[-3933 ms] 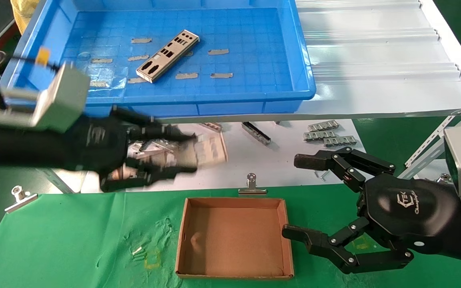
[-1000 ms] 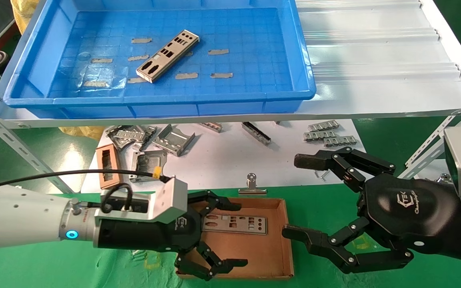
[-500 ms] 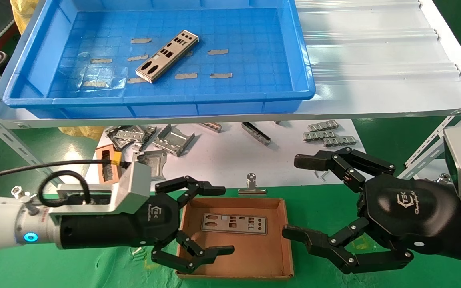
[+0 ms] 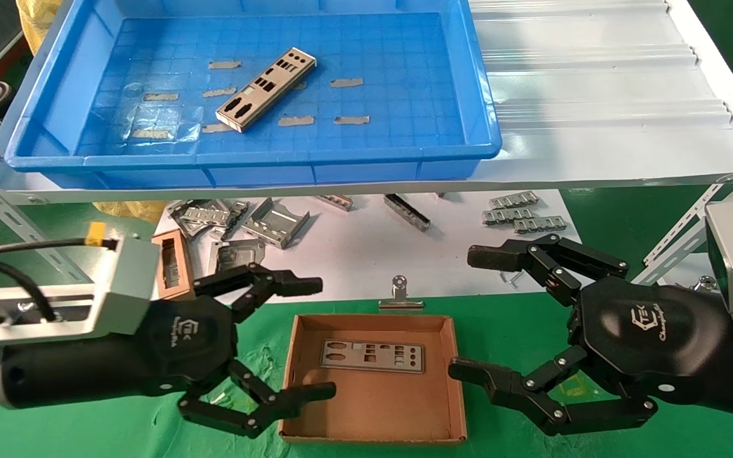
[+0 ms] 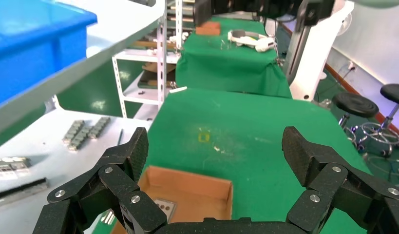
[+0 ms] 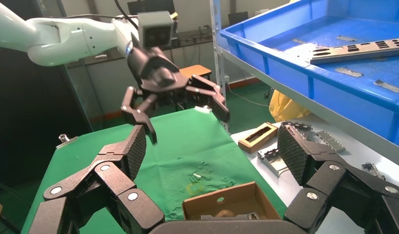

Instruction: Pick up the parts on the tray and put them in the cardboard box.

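One silver punched plate (image 4: 373,355) lies flat in the brown cardboard box (image 4: 452,381) on the green cloth. Another plate (image 4: 266,88) lies on the floor of the blue tray (image 4: 462,83) on the upper shelf; it also shows in the right wrist view (image 6: 358,49). My left gripper (image 4: 312,337) is open and empty, at the box's left wall, raised above it. In the left wrist view the box (image 5: 209,183) and a corner of the plate (image 5: 163,209) show between its fingers. My right gripper (image 4: 478,312) is open and empty, just right of the box.
Grey tape scraps (image 4: 296,120) lie on the tray floor. Bent grey brackets (image 4: 275,222), small grey parts (image 4: 522,216) and a narrow brown block (image 4: 172,264) lie on the white sheet under the shelf. A metal clip (image 4: 399,294) sits behind the box.
My left gripper has let the plate lie in the box and drawn back to the left and upward, open. The right arm has not moved.
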{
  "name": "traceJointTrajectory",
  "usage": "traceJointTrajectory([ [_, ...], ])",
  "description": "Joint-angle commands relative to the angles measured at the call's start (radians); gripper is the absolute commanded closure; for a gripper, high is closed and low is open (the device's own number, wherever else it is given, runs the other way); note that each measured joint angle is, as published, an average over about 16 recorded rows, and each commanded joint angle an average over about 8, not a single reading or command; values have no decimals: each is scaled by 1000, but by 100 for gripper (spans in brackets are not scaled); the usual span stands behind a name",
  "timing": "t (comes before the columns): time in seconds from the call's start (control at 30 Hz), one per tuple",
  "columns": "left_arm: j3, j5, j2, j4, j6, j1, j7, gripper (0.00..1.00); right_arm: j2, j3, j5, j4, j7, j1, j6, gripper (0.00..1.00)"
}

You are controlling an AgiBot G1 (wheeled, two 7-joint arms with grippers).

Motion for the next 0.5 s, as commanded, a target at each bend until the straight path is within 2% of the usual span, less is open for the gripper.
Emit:
traceJointTrajectory([
  [0.03,-21,-8,-16,-21,4,12,-15,0,0,0,0,0,0,0,0,0],
  [0.5,-169,-62,-128,-170,33,96,-118,0,0,0,0,0,0,0,0,0],
])
